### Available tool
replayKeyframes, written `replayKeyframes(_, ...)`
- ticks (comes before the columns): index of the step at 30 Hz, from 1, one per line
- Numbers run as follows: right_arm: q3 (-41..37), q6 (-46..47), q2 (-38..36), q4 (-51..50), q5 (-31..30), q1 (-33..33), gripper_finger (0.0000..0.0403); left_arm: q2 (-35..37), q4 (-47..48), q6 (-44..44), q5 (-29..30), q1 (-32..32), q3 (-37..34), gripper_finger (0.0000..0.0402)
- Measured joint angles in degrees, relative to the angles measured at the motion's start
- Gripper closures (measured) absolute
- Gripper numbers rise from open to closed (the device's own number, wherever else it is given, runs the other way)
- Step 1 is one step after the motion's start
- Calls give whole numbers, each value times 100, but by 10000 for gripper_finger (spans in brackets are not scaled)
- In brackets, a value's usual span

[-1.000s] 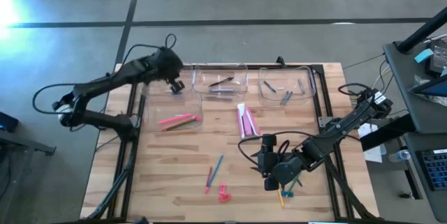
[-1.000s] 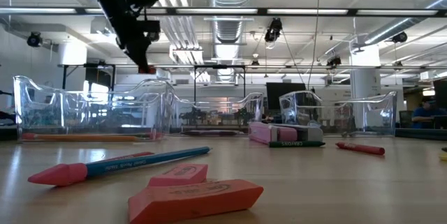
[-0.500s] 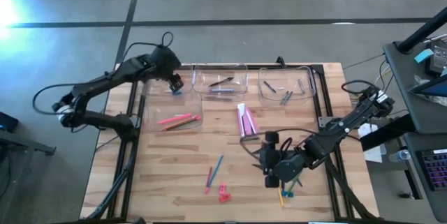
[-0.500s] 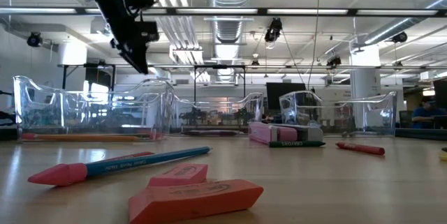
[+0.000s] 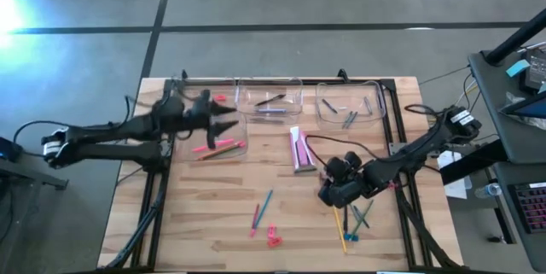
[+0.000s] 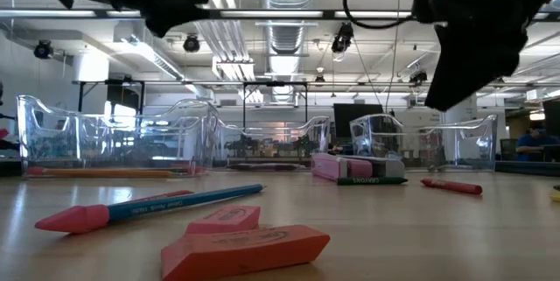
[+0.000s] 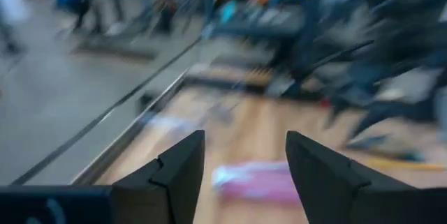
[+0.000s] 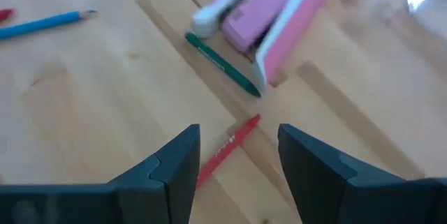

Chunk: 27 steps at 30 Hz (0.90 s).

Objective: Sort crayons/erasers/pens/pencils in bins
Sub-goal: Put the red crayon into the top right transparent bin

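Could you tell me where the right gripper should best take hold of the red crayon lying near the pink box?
Probably at mid-length, from straight above. The red crayon lies flat on bare table, clear of the green crayon, and the open right gripper already straddles its line, so the fingers should close across its thin width.

The high view looks straight down on the bench (image 5: 205, 223); the low view sits at bench level; both share the bins (image 5: 350, 103).
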<state>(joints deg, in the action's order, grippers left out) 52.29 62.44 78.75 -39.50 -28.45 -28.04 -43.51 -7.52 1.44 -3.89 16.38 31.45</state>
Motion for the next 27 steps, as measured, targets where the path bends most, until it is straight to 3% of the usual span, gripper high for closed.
replayKeyframes(5,-460,684,127,621,-8,94,220,211,-1678,121,429,-1026,-850,224)
replayKeyframes(8,-633,705,274,995,-7,121,220,133,-2134,76,819,-1437,-1090,224)
replayKeyframes(13,-652,763,620,1129,-10,138,220,-102,-2204,72,901,-1713,-1201,224)
replayKeyframes(27,-6,986,1953,822,43,155,235,-411,-2182,-20,904,-1736,-1183,224)
